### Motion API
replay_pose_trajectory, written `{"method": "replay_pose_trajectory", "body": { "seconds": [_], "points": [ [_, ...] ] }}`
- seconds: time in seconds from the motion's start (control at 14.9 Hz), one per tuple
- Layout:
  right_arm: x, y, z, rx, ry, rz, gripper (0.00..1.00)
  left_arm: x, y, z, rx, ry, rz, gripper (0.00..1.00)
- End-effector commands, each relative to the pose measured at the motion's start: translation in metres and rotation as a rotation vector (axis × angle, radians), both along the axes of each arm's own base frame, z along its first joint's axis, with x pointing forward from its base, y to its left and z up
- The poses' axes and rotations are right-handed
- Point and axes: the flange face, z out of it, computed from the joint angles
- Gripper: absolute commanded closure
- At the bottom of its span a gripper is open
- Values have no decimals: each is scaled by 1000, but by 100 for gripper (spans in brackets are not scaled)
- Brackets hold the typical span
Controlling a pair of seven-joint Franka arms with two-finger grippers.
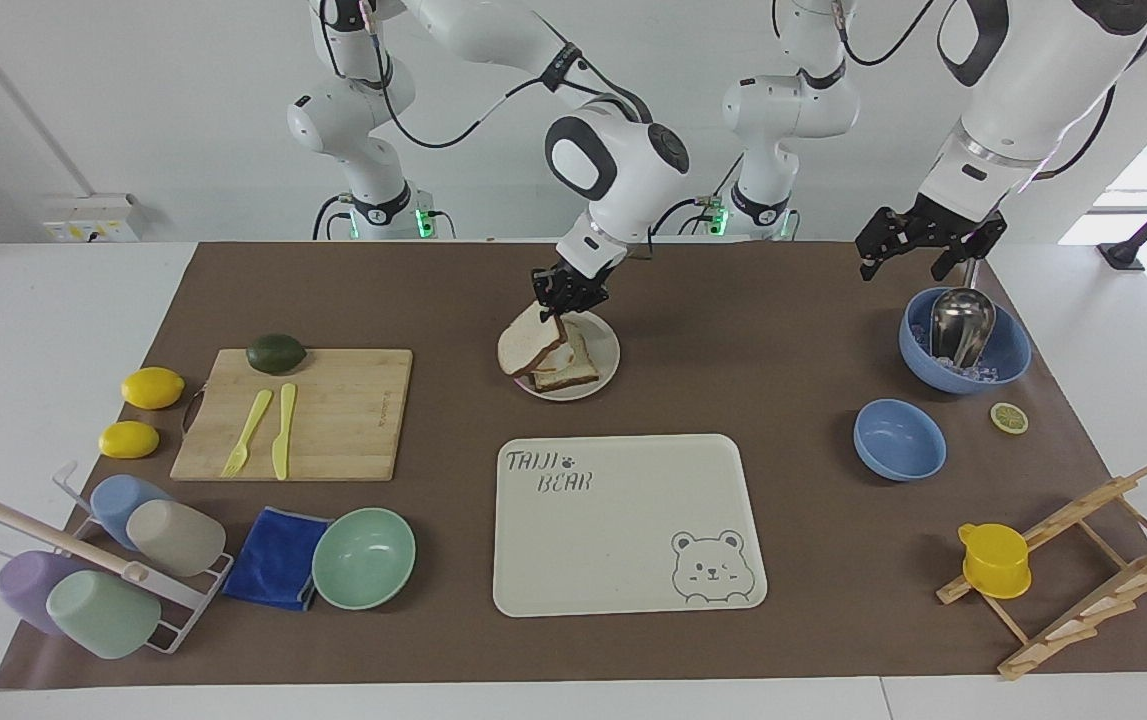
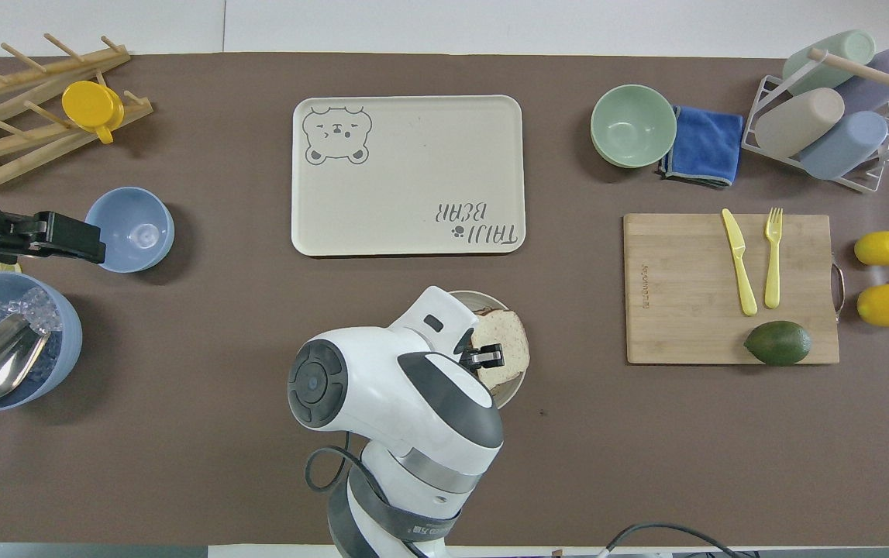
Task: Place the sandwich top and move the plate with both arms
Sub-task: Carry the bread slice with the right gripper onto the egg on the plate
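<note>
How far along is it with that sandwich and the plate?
Done: the right gripper has picked up the sandwich top. In hand: it holds the slice tilted over the bottom slice on the plate, not yet released. Left: letting go, then moving the plate with both arms. The left gripper waits open over the blue bowl.

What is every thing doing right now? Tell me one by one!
Right gripper: shut on the sandwich top, over the plate.
Sandwich top: tilted, held over the lower slice.
Plate: on the table, holding the lower slice.
Left gripper: open, waiting over the small blue bowl.
Scoop: standing in the ice bowl.
Bear tray: lying flat.
Yellow cup: on the wooden rack.
</note>
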Motion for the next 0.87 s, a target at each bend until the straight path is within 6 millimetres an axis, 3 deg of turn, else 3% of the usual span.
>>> {"method": "replay_pose_trajectory", "body": {
  "seconds": [0.0, 0.47, 0.6, 0.74, 0.81],
  "points": [
    [0, 3, -1, 41, -3, -25, 100, -4, 3, 4, -5, 9, 2, 0],
    [4, -1, -9, 113, 35, -52, 100, -5, 3, 4, -5, 7, -1, 0],
    [12, -5, -11, 162, 50, -84, 78, -4, 3, 4, -3, 8, 0, 0],
    [14, -4, -11, 183, 41, -87, 42, -5, 4, 4, -3, 7, 0, 0],
    [14, -2, -11, 203, 44, -93, 37, -4, 3, 4, -3, 8, -1, 0]
  ]
}}
